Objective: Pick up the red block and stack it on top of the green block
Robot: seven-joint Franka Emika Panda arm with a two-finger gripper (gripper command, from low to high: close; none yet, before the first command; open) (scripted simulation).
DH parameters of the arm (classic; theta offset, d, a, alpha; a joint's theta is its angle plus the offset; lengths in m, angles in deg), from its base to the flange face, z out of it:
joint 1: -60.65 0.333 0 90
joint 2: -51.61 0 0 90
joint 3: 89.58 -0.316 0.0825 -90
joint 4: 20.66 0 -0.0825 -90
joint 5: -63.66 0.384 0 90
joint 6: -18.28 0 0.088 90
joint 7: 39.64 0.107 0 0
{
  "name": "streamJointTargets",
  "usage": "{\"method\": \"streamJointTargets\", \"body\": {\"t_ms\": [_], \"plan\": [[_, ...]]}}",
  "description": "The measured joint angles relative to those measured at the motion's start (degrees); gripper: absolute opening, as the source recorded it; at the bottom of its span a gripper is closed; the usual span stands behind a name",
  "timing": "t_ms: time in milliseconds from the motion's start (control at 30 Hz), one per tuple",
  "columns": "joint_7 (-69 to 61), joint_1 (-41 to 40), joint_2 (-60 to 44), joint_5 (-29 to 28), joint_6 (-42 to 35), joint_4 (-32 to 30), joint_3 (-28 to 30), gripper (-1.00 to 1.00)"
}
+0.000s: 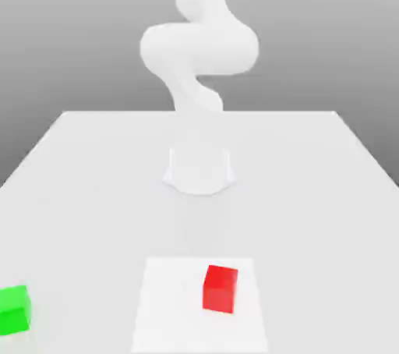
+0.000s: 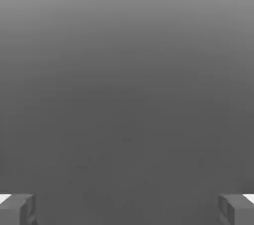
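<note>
The red block (image 1: 220, 288) is a small red cube standing on a lighter square patch near the table's front edge. The green block (image 1: 14, 309) is a same-sized green cube at the exterior view's far left, also near the front edge and well apart from the red one. In the hand view my gripper (image 2: 127, 209) is open: its two grey fingertips (image 2: 19, 209) stand far apart with only plain grey background between them. The white arm (image 1: 199, 48) rises above its round base at the table's middle, far behind both cubes.
The white table (image 1: 312, 189) stretches wide around the arm's round base (image 1: 199, 169). A pale square patch (image 1: 199, 306) marks the surface under the red cube.
</note>
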Motion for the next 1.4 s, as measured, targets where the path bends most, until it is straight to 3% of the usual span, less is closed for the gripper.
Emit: {"method": "streamJointTargets", "body": {"t_ms": [667, 867, 900, 1133, 1400], "plan": [[15.27, -0.61, -42.00, -0.87, 23.05, -20.29, -4.89, 0.00], [18.11, 1.00, -54.48, -3.84, 33.09, -19.62, -2.68, 0.00], [18.37, 1.32, -56.01, -4.18, 34.39, -19.40, -2.28, -1.00], [18.54, 1.25, -56.12, -4.37, 34.53, -19.39, -2.32, -1.00], [12.42, -1.37, -44.89, -0.31, 23.58, -19.99, -3.28, -1.00]]}}
